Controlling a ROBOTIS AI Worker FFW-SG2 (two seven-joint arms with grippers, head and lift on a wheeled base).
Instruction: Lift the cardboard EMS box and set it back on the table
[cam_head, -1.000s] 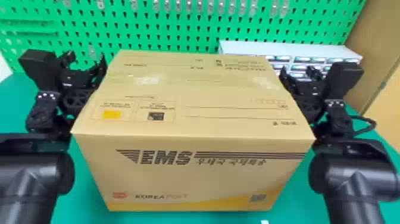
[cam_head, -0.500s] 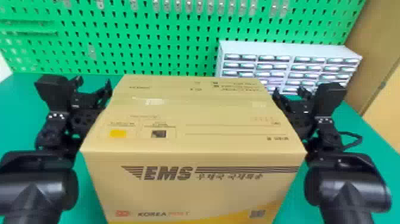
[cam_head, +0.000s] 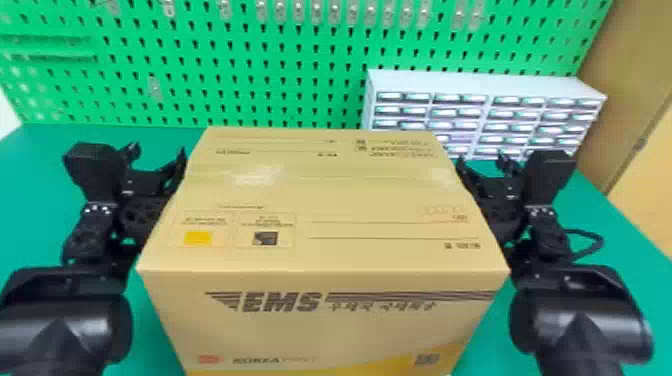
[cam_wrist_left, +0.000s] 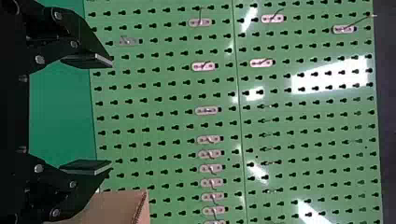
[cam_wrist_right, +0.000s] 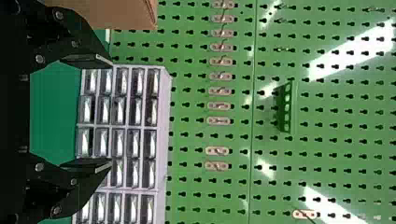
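Note:
Between the two arms in the head view is the cardboard EMS box (cam_head: 320, 200), its printed front facing the robot. My left gripper (cam_head: 157, 155) is against its left side and my right gripper (cam_head: 482, 162) against its right side. Nothing is between the fingers of the left gripper (cam_wrist_left: 111, 113), which stands open, with a corner of the box (cam_wrist_left: 123, 207) beside one finger. Likewise open and unfilled, the right gripper (cam_wrist_right: 112, 114) has the box (cam_wrist_right: 126, 11) beside one finger. The box's underside is hidden.
A white drawer cabinet (cam_head: 485, 85) stands behind the box at the right, before a green pegboard (cam_head: 250, 65). The green table (cam_head: 40, 165) extends on both sides of the box. A brown panel rises at the right.
The box and both arms have come lower in the head view, uncovering more of the drawer cabinet. Both arms have stayed at the box's sides.

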